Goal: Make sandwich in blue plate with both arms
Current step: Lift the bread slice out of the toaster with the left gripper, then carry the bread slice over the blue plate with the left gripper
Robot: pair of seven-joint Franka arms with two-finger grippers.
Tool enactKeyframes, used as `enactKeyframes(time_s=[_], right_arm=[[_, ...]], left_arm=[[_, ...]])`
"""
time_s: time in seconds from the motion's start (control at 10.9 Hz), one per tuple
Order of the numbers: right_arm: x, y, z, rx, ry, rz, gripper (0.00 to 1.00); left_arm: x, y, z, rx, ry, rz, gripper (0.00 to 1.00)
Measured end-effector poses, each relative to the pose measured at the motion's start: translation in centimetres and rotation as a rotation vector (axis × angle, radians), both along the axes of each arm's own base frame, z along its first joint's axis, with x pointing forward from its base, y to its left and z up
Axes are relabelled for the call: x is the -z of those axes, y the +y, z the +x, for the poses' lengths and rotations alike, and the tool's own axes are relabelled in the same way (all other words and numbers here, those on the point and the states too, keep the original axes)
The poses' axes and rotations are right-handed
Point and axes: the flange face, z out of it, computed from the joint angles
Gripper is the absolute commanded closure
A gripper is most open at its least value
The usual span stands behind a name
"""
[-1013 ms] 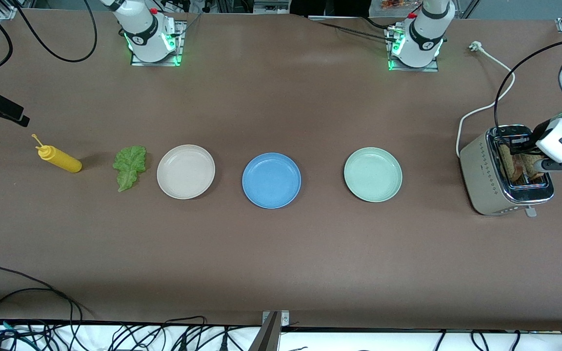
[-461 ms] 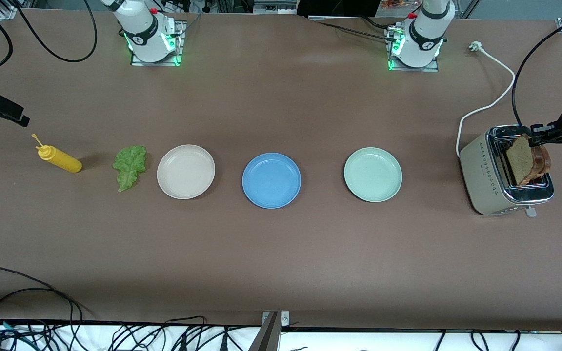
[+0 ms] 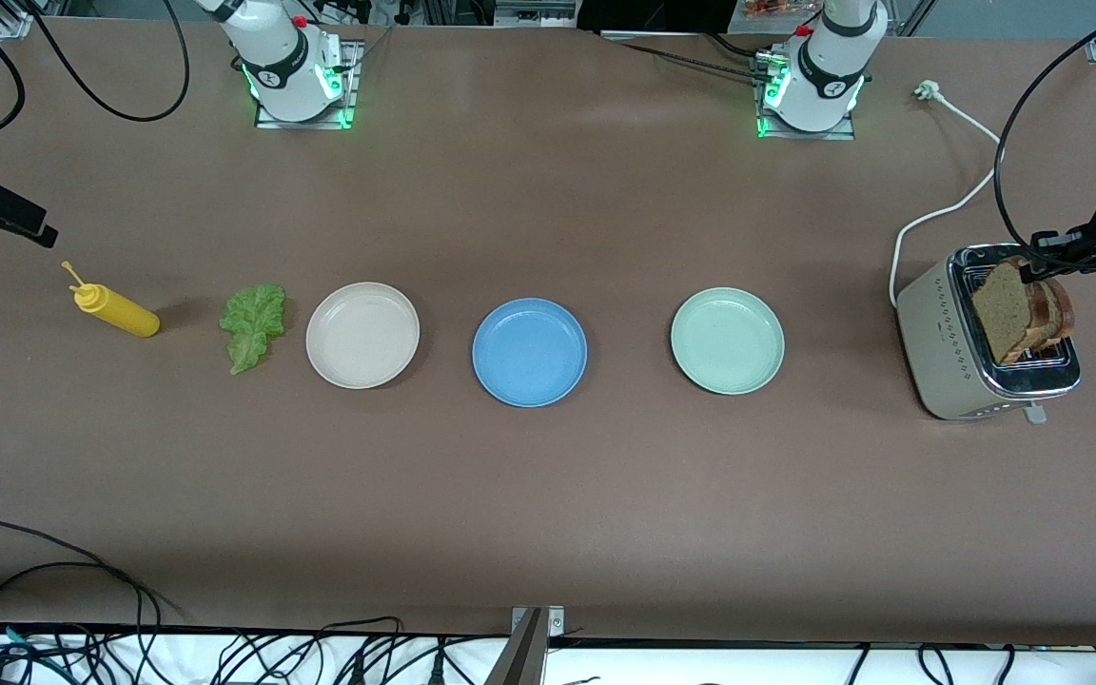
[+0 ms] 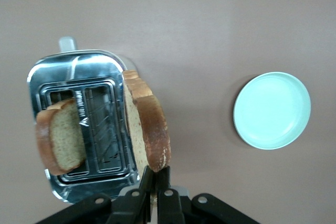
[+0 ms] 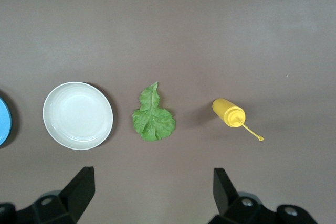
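My left gripper (image 3: pixel 1047 255) is shut on the top edge of one brown bread slice (image 3: pixel 998 306) and holds it upright just above the toaster (image 3: pixel 948 342). In the left wrist view the gripper (image 4: pixel 156 174) pinches this slice (image 4: pixel 144 124). A second slice (image 4: pixel 60 140) stands in a toaster slot. The blue plate (image 3: pixel 529 351) lies bare at the table's middle. The green lettuce leaf (image 3: pixel 253 325) lies flat beside the cream plate (image 3: pixel 362 335). My right gripper (image 5: pixel 152 198) is open and empty, high over the lettuce (image 5: pixel 152 116), and is at the left edge of the front view.
A mint-green plate (image 3: pixel 727 341) lies between the blue plate and the toaster. A yellow mustard bottle (image 3: pixel 115 310) lies on its side at the right arm's end. The toaster's white cord (image 3: pixel 948 205) runs toward the left arm's base.
My left gripper has risen from the toaster slot with one bread slice in it. The slice now hangs above the toaster. Nothing else on the table moved.
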Motion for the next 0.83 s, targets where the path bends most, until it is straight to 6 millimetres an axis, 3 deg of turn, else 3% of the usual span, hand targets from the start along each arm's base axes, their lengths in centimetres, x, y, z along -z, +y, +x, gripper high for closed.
enactKeyframes(time_s=[0.37, 0.83], right_arm=[[0.0, 0.0, 0.0, 0.0, 0.0, 0.0, 0.0], [0.0, 0.0, 0.0, 0.0, 0.0, 0.0, 0.0]], left_arm=[[-0.2, -2.0, 0.4, -0.023, -0.023, -0.144, 1.0], [1.4, -6.7, 1.2, -0.012, 0.003, -0.289, 1.0]])
